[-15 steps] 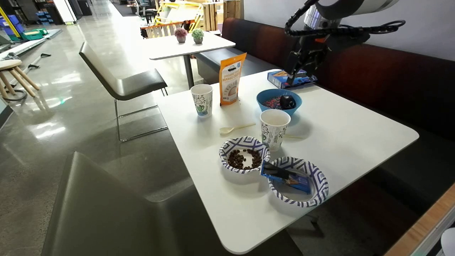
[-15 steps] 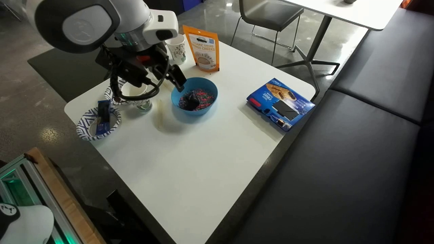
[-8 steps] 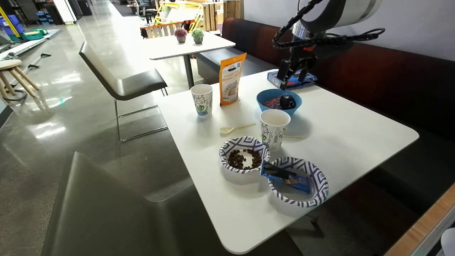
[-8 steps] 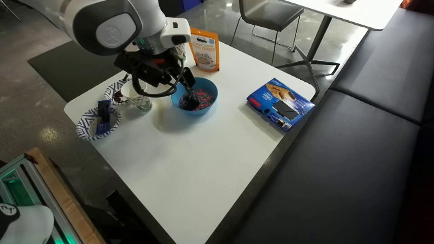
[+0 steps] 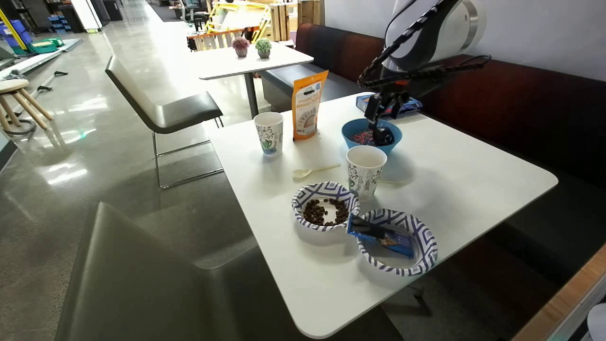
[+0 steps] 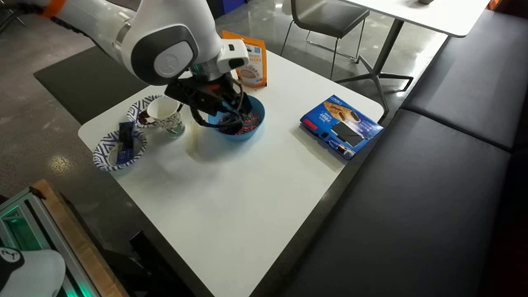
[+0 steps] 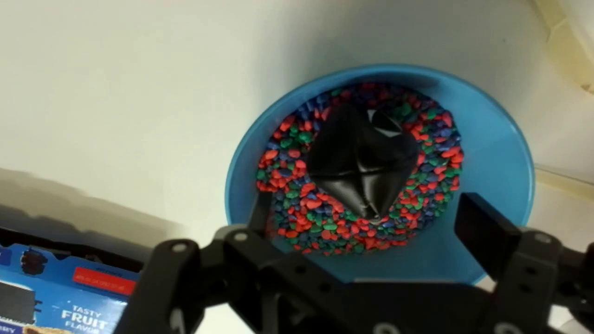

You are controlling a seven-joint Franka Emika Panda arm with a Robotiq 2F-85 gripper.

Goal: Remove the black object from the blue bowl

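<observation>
In the wrist view my gripper (image 7: 372, 214) stands wide, gripping nothing, at the smooth blue bowl (image 7: 499, 157), where the glossy, creased, cushion-shaped black object (image 7: 359, 162) rests on coarse red, green and blue pebbles (image 7: 332, 227). In an exterior view my fingers (image 5: 372, 110) point down at the bowl, beyond a tapered, printed cup (image 5: 364, 173). In an exterior view a flat, shiny box (image 6: 342, 126) lies well apart from the bowl.

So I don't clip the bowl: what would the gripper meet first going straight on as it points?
Likely the black object: the wrist view shows it ahead of the gripper, between its open jaws. Depth is unclear; coloured bits or the blue bowl might come first.
</observation>
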